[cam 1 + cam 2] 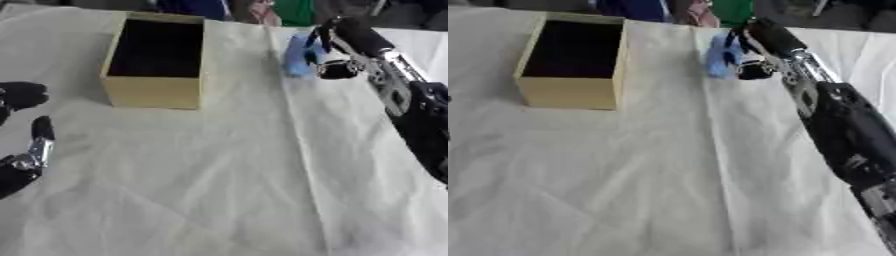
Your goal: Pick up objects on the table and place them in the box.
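Unlabelled, right hand (337, 50) pinching blue object (300, 56)

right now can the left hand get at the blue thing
Probably not easily. The left hand rests open at the near left edge, while the blue thing sits far across the cloth, right of the box, with the right hand already on it.

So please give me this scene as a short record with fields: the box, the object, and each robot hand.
box: wooden, open top, dark inside, far left on the cloth
blue object: right of the box, at the far edge
right robot hand: at the blue object, fingers curled round it
left robot hand: idle at the left edge, open
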You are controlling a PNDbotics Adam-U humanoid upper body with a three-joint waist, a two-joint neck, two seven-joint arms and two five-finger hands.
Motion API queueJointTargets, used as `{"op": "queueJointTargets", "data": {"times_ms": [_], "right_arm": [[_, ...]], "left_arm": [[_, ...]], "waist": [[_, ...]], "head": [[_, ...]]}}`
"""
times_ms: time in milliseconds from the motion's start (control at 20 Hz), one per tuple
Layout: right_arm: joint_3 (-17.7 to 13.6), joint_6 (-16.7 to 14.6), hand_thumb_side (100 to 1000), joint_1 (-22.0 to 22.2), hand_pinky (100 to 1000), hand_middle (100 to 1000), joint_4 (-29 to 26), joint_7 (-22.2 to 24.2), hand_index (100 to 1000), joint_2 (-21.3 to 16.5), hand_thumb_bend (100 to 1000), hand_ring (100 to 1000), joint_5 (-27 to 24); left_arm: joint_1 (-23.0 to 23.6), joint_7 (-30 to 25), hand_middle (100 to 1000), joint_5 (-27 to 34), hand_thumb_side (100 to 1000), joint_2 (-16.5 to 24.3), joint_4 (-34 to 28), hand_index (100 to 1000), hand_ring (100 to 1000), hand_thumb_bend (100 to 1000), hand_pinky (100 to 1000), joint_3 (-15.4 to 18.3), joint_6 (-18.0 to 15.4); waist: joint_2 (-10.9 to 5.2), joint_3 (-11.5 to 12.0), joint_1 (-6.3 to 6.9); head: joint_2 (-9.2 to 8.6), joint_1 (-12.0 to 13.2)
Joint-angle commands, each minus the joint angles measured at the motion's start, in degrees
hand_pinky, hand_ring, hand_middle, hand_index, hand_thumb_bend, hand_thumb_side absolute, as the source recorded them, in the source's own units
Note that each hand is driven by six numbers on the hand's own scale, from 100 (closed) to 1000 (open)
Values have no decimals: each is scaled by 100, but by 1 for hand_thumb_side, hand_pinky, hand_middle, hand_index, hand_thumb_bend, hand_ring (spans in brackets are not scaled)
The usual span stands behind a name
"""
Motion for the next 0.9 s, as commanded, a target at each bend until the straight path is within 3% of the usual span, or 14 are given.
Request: {"op": "queueJointTargets", "data": {"times_ms": [50,300,350,400,450,500,900], "right_arm": [[-25,-19,122,-83,635,187,-190,-334,261,-172,100,459,-12],[47,-71,103,-103,632,185,-546,-373,258,-248,100,459,-173],[62,-79,199,-110,631,184,-631,-360,256,-261,100,458,-211],[78,-89,100,-117,630,182,-731,-346,256,-276,100,458,-257],[97,-96,182,-128,630,184,-833,-329,256,-289,100,459,-303],[115,-98,100,-140,629,183,-933,-306,258,-301,100,459,-349],[315,-198,100,-449,625,186,-1584,-96,259,-272,100,463,-661]], "left_arm": [[-50,-10,730,7,252,31,-57,720,756,100,820,4,-9],[-49,-5,730,9,252,35,-58,720,756,100,820,8,-7],[-49,-4,730,9,252,36,-58,720,756,100,820,8,-6],[-49,-5,730,10,252,36,-58,720,756,100,820,7,-6],[-48,-5,730,10,252,38,-58,720,756,100,820,7,-6],[-48,-5,730,10,252,40,-58,720,756,100,820,8,-6],[-52,-24,730,26,252,51,-53,720,756,100,819,-14,-7]], "waist": [[-102,-11,32],[-108,-28,30],[-109,-30,29],[-111,-32,29],[-112,-35,28],[-114,-37,27],[-142,-35,5]], "head": [[11,-6],[2,-5],[0,-6],[-2,-6],[-6,-7],[-9,-9],[-53,-48]]}}
